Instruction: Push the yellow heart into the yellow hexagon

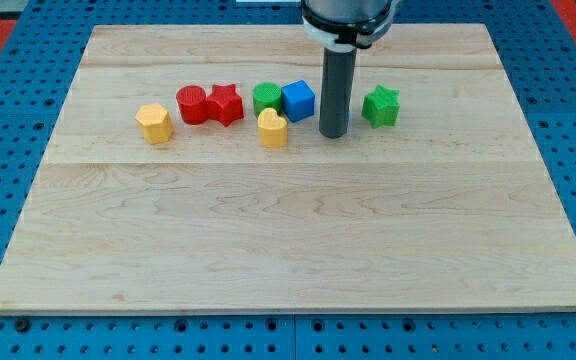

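The yellow heart (273,128) lies on the wooden board, just below the green round block (266,98) and the blue cube (298,100). The yellow hexagon (154,123) lies well to the view's left of it, apart from it. My tip (333,134) rests on the board to the view's right of the yellow heart, a short gap away, beside the blue cube and left of the green star (381,106).
A red cylinder (192,104) and a red star (225,104) sit side by side between the hexagon and the heart, slightly higher in the view. The wooden board (288,240) lies on a blue perforated table.
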